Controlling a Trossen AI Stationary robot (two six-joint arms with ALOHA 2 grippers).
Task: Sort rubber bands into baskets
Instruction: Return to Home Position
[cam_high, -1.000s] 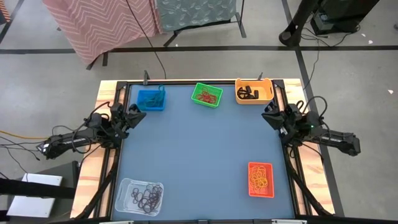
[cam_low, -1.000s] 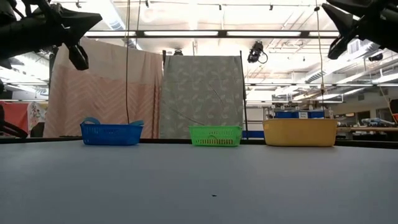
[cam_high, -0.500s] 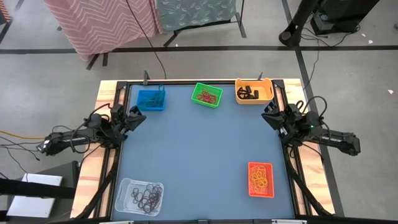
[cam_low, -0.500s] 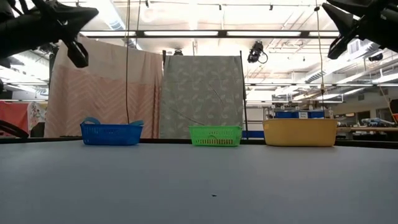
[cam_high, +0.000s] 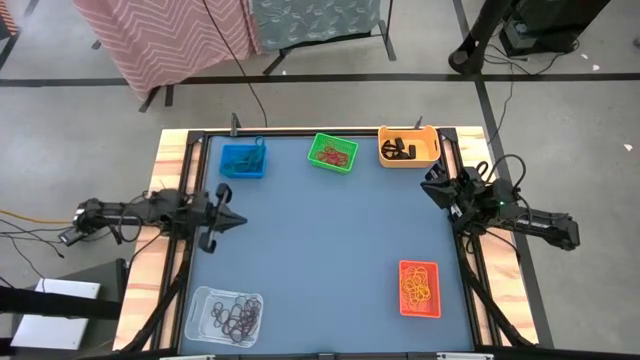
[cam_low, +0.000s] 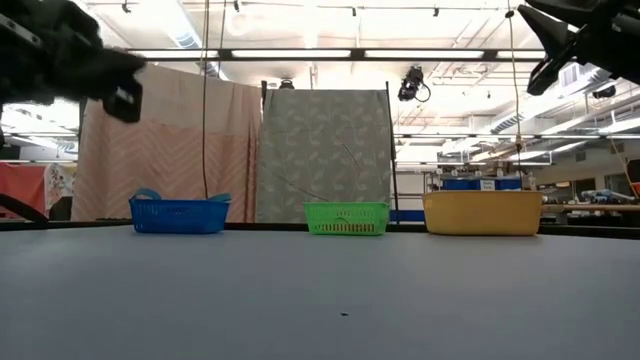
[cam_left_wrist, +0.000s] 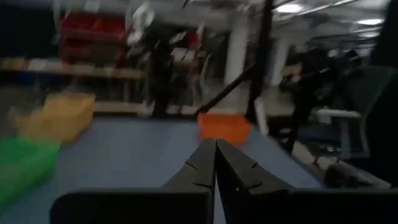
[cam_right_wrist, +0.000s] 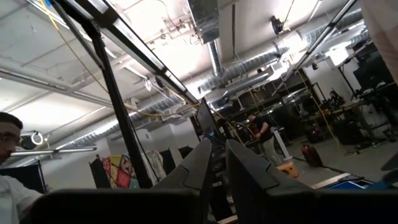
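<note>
Five baskets stand on the blue table: blue (cam_high: 243, 160), green (cam_high: 333, 153) and yellow-orange (cam_high: 409, 147) along the far edge, red-orange (cam_high: 420, 288) near right, clear (cam_high: 226, 315) near left. Rubber bands lie inside them: dark ones (cam_high: 237, 318) in the clear basket, orange ones (cam_high: 418, 287) in the red-orange one. My left gripper (cam_high: 240, 222) hangs shut and empty over the left edge, pointing level across the table (cam_left_wrist: 216, 149). My right gripper (cam_high: 427, 186) hovers over the right edge, tilted up, with a narrow gap between its fingers (cam_right_wrist: 222, 149) and nothing in it.
The table's blue middle (cam_high: 320, 230) lies between the baskets. A wooden frame (cam_high: 165, 150) borders the table. Cloth-draped racks (cam_low: 325, 150) stand beyond the far edge. A person shows at the edge of the right wrist view (cam_right_wrist: 9, 134).
My left gripper has swung from pointing toward the far right corner to pointing straight across the table. It has moved toward the near edge, sunk a little, tipped down to level and rolled about its own line. It has stayed shut.
</note>
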